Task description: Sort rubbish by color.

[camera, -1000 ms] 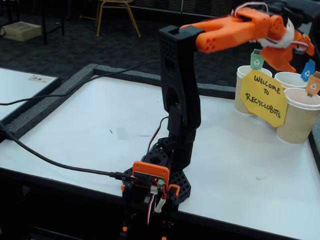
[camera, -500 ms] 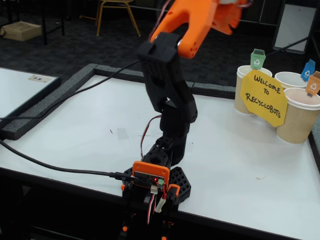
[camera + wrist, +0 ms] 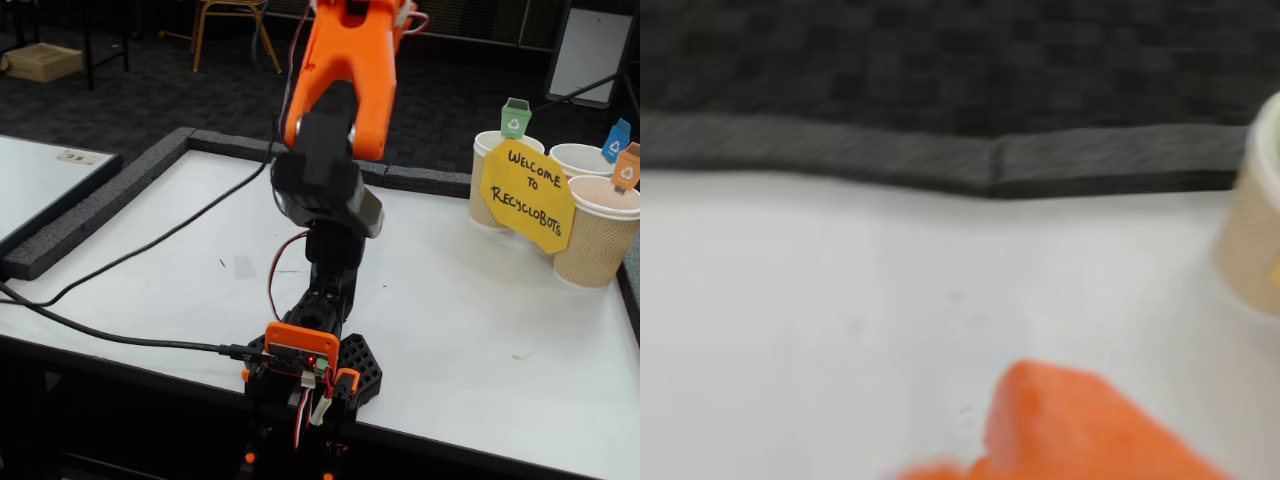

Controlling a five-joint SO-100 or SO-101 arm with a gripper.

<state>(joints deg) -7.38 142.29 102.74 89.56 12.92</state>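
3 paper cups (image 3: 598, 232) stand clustered behind a yellow sign (image 3: 527, 196).

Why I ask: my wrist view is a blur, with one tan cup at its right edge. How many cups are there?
Observer: Three tan cups in the fixed view, clustered at the table's right end, with a yellow sign in front of them.
Operator: Any rubbish lying on the table?
Observer: None shows in the fixed view; only a black cable crosses its left part.
Operator: And the arm?
Observer: The arm stands raised, its top end past that frame's upper edge.
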